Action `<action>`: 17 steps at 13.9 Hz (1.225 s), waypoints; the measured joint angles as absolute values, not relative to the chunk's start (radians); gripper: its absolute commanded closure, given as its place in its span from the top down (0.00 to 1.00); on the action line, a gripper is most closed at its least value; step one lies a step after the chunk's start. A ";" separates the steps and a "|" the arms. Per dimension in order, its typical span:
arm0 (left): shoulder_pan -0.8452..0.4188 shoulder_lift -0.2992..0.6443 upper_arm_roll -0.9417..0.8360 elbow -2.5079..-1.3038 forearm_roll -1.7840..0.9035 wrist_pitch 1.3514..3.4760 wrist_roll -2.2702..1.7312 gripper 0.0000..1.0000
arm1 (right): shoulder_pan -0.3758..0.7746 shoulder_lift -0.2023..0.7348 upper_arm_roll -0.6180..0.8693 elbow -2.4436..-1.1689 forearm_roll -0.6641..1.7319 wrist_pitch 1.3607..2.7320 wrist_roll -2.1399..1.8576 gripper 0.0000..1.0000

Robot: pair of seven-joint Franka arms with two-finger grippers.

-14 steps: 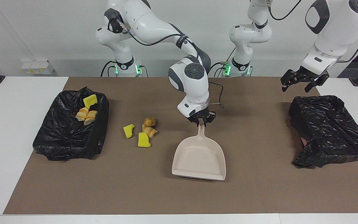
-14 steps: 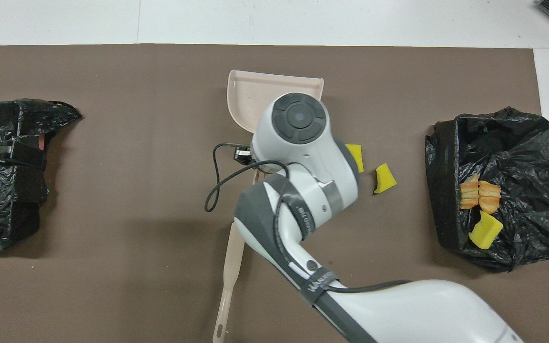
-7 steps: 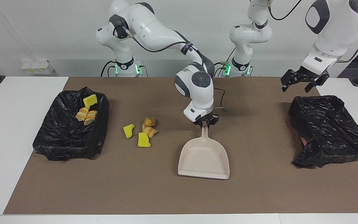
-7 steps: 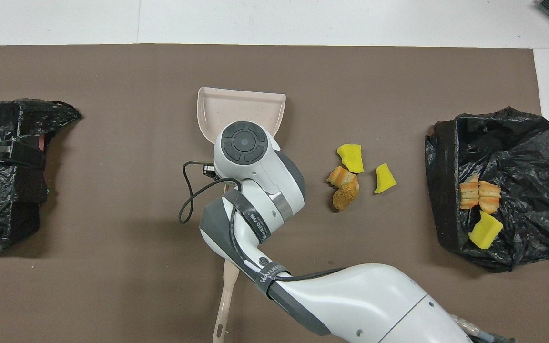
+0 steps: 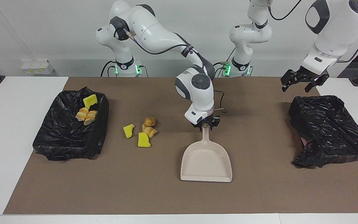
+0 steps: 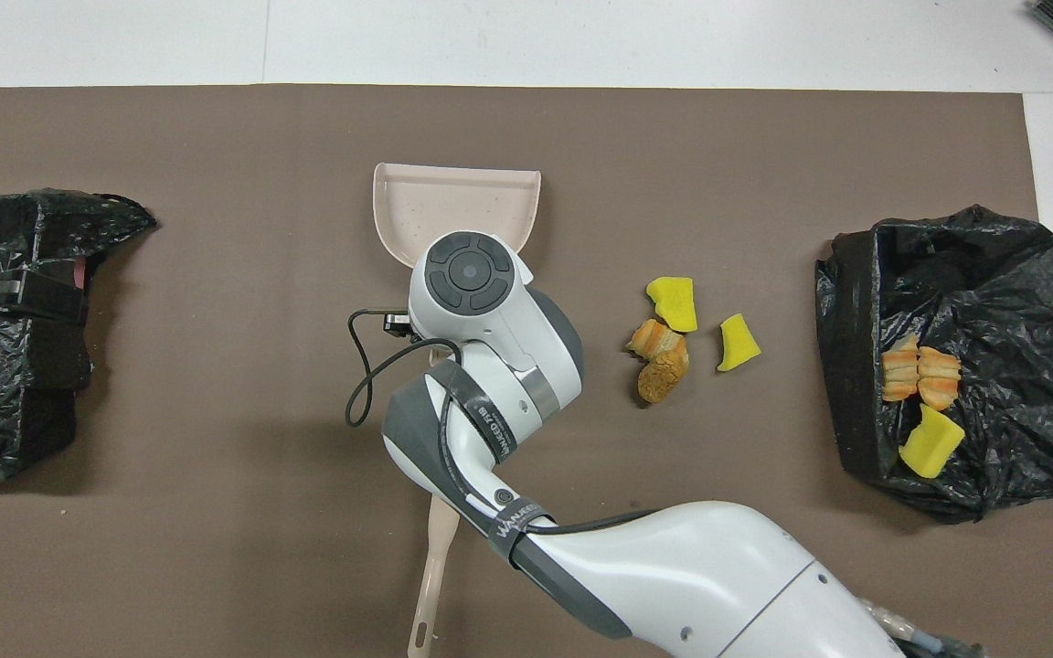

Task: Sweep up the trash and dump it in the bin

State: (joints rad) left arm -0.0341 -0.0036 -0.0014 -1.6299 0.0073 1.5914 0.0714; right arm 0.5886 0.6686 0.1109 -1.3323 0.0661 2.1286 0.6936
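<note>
The right gripper [image 5: 206, 125] is opening around the dustpan [image 5: 206, 161] handle, pan flat on the mat (empty). Four trash pieces [image 5: 141, 132] lie beside it toward the bin [image 5: 70, 130], so keep its lip down. Left gripper [image 5: 303, 79] waits, fingers spread.

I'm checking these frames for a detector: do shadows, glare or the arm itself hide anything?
Facing view: even light, soft shadows under the right hand and dustpan; sheen on the black bin liners.
Overhead view: the right arm covers the dustpan's handle and part of the pan; the loose trash shows whole.
</note>
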 measured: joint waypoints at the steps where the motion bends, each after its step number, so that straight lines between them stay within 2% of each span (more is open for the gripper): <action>1: -0.034 -0.004 -0.001 -1.630 0.007 1.591 0.071 1.00 | 0.588 0.647 0.111 -1.333 0.066 2.106 0.693 1.00; 5: -0.034 -0.004 -0.001 -1.630 0.007 1.591 0.071 1.00 | 0.569 0.576 0.111 -1.348 0.068 1.989 0.692 1.00; 7: -0.034 -0.004 -0.001 -1.630 0.007 1.591 0.071 1.00 | 0.572 0.527 0.121 -1.400 0.074 1.962 0.694 1.00; 9: -0.034 -0.004 -0.001 -1.630 0.007 1.591 0.071 1.00 | 0.602 0.443 0.140 -1.512 0.086 1.958 0.723 1.00; 12: -0.034 -0.004 -0.001 -1.630 0.007 1.591 0.071 1.00 | 0.705 0.306 0.146 -1.720 0.164 1.991 0.818 1.00; 14: -0.034 -0.004 -0.001 -1.630 0.007 1.591 0.071 1.00 | 0.764 0.227 0.147 -1.898 0.187 2.110 0.885 1.00; 17: -0.035 -0.004 -0.013 -1.628 0.007 1.591 0.071 1.00 | 0.815 0.162 0.148 -2.123 0.211 2.248 0.920 1.00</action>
State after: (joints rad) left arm -0.0354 -0.0044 -0.0127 -1.6279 0.0071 1.5915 0.0711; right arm 0.8148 0.1619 0.1476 -2.1232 0.2111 2.2476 0.9204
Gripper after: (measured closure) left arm 0.000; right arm 0.000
